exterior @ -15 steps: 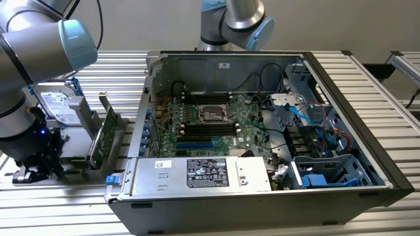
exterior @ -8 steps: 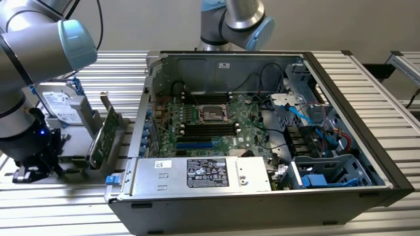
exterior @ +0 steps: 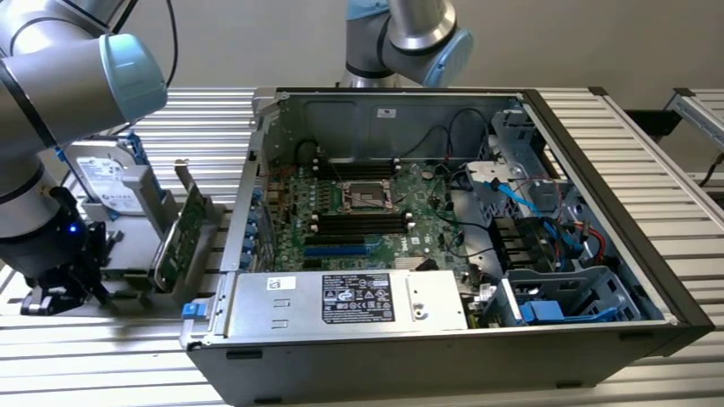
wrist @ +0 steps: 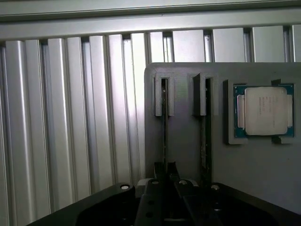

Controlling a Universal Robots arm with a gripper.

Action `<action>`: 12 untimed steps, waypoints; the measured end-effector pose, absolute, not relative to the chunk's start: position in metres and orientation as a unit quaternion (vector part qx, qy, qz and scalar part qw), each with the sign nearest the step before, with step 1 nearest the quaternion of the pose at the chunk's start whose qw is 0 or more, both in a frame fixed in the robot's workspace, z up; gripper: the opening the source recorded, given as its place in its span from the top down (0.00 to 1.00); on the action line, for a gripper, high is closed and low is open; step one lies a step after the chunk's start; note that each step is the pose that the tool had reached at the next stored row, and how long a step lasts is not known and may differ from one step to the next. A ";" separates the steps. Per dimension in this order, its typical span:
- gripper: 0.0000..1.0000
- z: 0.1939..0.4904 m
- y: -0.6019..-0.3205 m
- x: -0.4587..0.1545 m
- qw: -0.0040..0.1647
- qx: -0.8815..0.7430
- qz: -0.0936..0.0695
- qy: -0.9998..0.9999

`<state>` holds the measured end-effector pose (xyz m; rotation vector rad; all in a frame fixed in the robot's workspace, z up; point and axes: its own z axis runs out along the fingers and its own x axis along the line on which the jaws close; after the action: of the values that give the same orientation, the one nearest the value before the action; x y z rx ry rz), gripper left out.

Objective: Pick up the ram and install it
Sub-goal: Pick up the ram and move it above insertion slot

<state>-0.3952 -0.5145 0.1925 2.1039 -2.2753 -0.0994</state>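
Where the slatted aluminium table spreads beneath everything, an open computer case is laid on its side at the middle of the exterior view. The robot arm is bent down over the table at the exterior view's left of the case. Inside the case a green motherboard is exposed, with a silver power supply set along the near wall and blue cables run toward the exterior view's right. Black memory slots are laid out beside the central processor socket. A grey holder is stood on the table just beside the case. A hard drive and a green expansion card with a metal bracket are kept upright in it. The gripper is held over this holder, in line with one of two narrow slots. It is pressed nearly together. A square silver processor is seated in a recess next to the slots. The ram is seen edge-on as a thin strip stood in the slot directly ahead of the gripper, well apart from the motherboard.
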 end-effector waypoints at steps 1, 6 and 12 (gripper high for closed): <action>0.86 0.193 -0.515 -0.395 0.020 0.678 -0.032 -0.734; 0.86 0.193 -0.515 -0.395 0.020 0.683 -0.032 -0.730; 0.86 0.192 -0.515 -0.395 0.021 0.713 -0.031 -0.700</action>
<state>-0.3952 -0.5145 0.1924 2.2101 -2.1712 -0.0976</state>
